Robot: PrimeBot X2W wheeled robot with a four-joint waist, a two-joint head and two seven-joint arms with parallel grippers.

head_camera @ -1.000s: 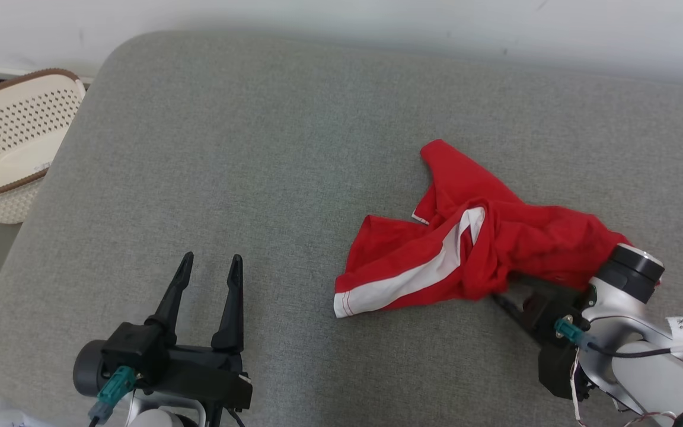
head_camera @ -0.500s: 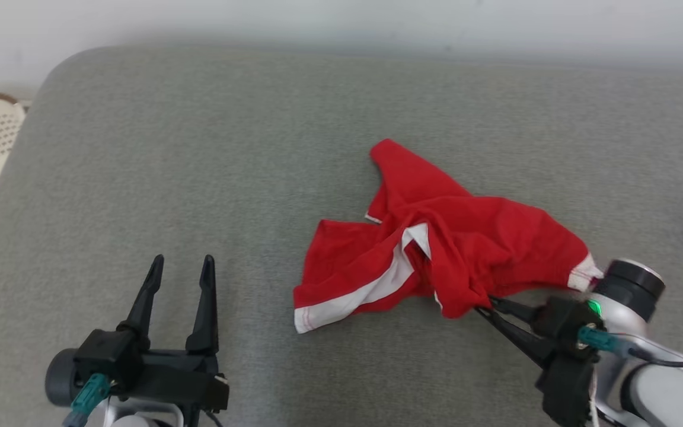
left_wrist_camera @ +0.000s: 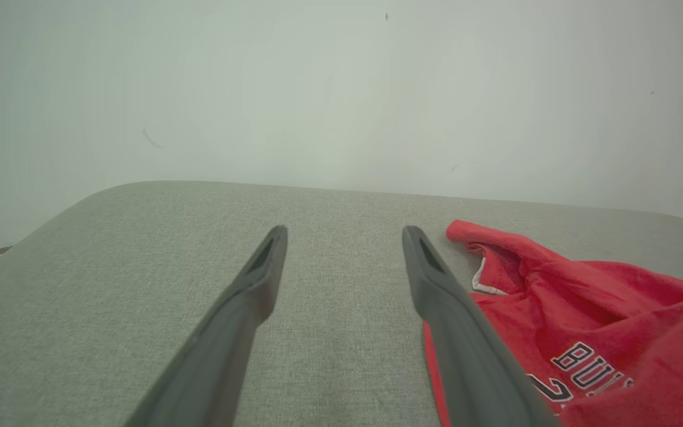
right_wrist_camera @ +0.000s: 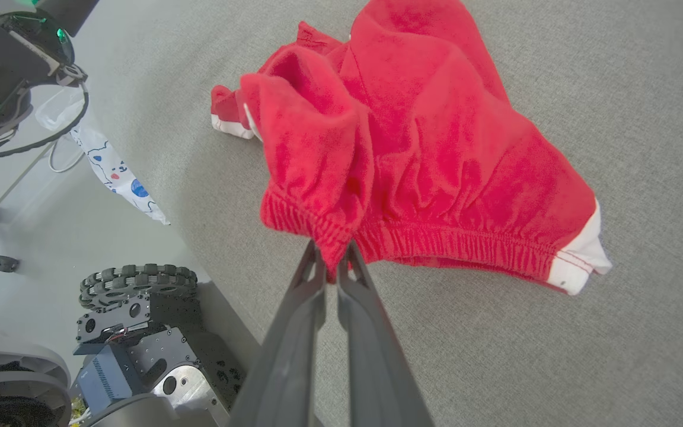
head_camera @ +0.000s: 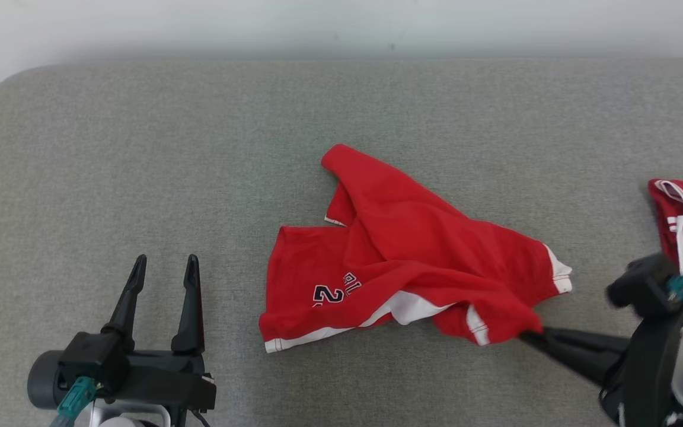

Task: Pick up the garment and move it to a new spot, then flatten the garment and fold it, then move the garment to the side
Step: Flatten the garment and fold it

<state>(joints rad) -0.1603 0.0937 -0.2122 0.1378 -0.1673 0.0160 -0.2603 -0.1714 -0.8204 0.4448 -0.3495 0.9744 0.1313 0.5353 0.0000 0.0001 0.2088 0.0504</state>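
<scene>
Looking down, I see the grey cushion (head_camera: 140,148) with the garment (head_camera: 412,249) crumpled near its middle, red with white trim. My right gripper (head_camera: 528,339) pinches its elastic hem at the near right corner, fingers pressed together on the cloth. My left gripper (head_camera: 166,261) is spread, well to the garment's left.

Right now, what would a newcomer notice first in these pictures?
The red garment, crumpled in the middle of the grey cushion, stands out at once. The right gripper is shut on its elastic edge at the lower right, while the left gripper is open at the lower left. A second red piece lies at the cushion's right edge.
</scene>
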